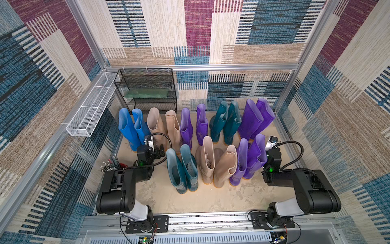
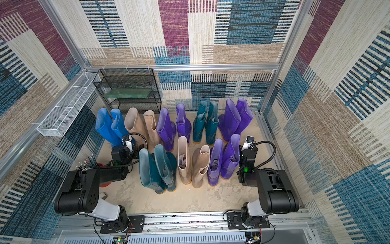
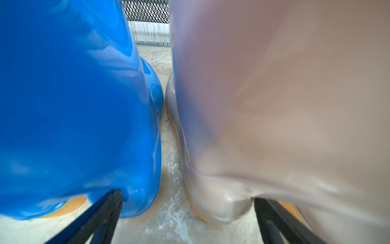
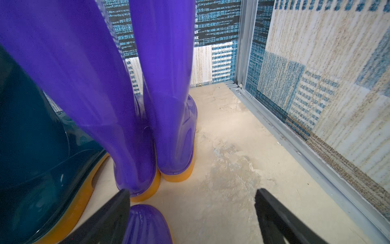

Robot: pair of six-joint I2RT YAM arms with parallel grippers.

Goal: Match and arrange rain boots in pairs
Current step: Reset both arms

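Note:
The rain boots stand upright in two rows in both top views. The back row holds a blue pair (image 1: pixel 130 126), a beige pair (image 1: pixel 156 124), a purple pair (image 1: pixel 186 126), a teal pair (image 1: pixel 219 122) and a tall purple pair (image 1: pixel 253 118). In front stand a teal pair (image 1: pixel 179 169), a beige pair (image 1: pixel 207 158) and a purple pair (image 1: pixel 255 156). My left gripper (image 3: pixel 186 196) is open, low, facing the gap between a blue boot (image 3: pixel 73 105) and a beige boot (image 3: pixel 274 105). My right gripper (image 4: pixel 192 191) is open over bare floor, with a purple boot toe (image 4: pixel 145 224) by one finger.
A black mesh shelf (image 1: pixel 147 90) stands at the back left, and a white wire basket (image 1: pixel 90 109) hangs on the left wall. A red cup of tools (image 1: pixel 118 165) sits behind the left arm. A metal frame rail (image 4: pixel 295 137) runs along the right wall.

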